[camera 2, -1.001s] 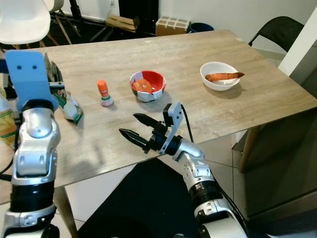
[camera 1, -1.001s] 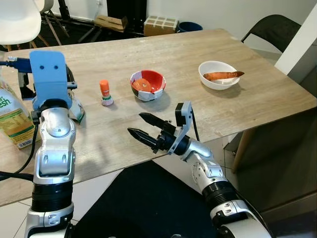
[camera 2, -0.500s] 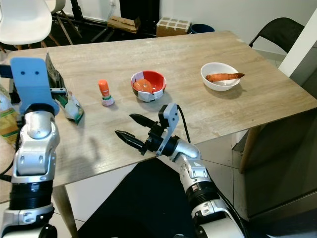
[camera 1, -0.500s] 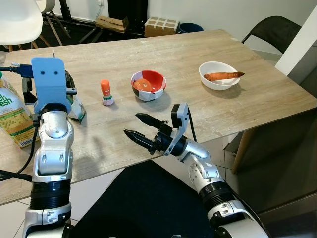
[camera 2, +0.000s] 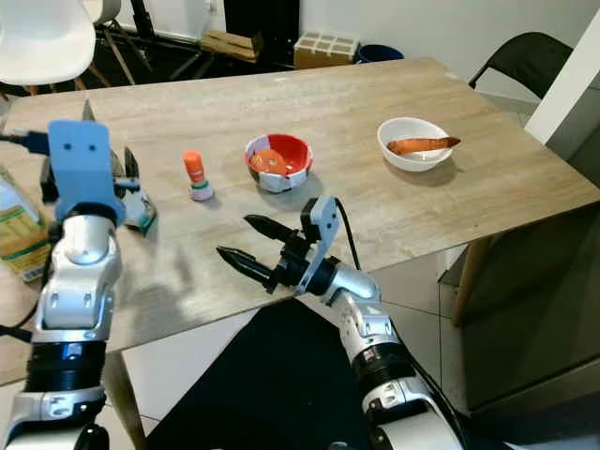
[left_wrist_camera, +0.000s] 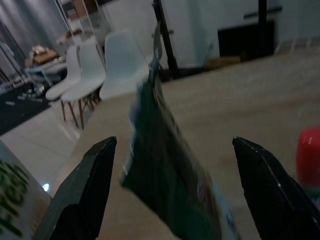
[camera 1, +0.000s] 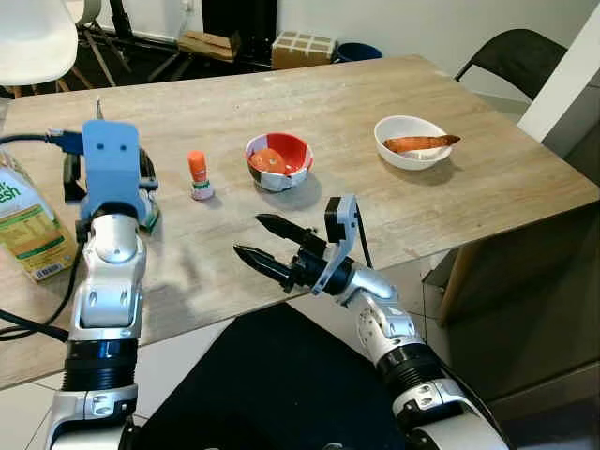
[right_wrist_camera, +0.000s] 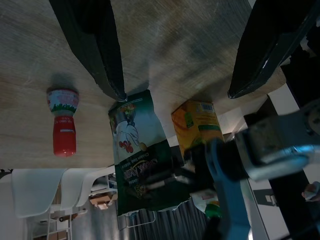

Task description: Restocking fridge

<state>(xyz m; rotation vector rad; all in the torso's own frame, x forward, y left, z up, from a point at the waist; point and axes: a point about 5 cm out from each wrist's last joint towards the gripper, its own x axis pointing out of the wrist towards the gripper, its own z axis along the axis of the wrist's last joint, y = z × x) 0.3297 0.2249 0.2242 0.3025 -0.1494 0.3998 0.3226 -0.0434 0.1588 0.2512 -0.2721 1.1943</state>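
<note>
A long wooden table point(camera 1: 375, 202) runs across the scene, with tiled floor and a black mat below its near edge. Behind it stand white chairs point(camera 1: 33, 37), cardboard boxes point(camera 1: 302, 47) against the far wall, and a dark chair point(camera 1: 520, 56) at the table's far right corner.

The left arm rises at the table's left end, its blue wrist block upright. The left gripper point(left_wrist_camera: 172, 190) is spread wide, and a green snack bag point(left_wrist_camera: 167, 175) stands between its two fingers; the wrist view does not show either finger touching the bag. In the head views the bag point(camera 2: 141, 208) peeks out from behind the blue block, standing on the tabletop. Just to the left of that arm stands a yellow juice carton point(camera 1: 28, 230), near the table's left edge.

The right gripper point(camera 1: 265, 246) hovers over the near edge of the table, its fingers parted wide and pointing leftward toward the bag, with nothing between them. It is well apart from the bag.

Near the middle of the table sits a red and white bowl point(camera 1: 279, 161) with something orange inside. To its left, between bowl and bag, a small red bottle point(camera 1: 199, 175) stands upside down on its cap. Farther right, a white bowl point(camera 1: 412, 142) holds a sweet potato point(camera 1: 420, 143).
</note>
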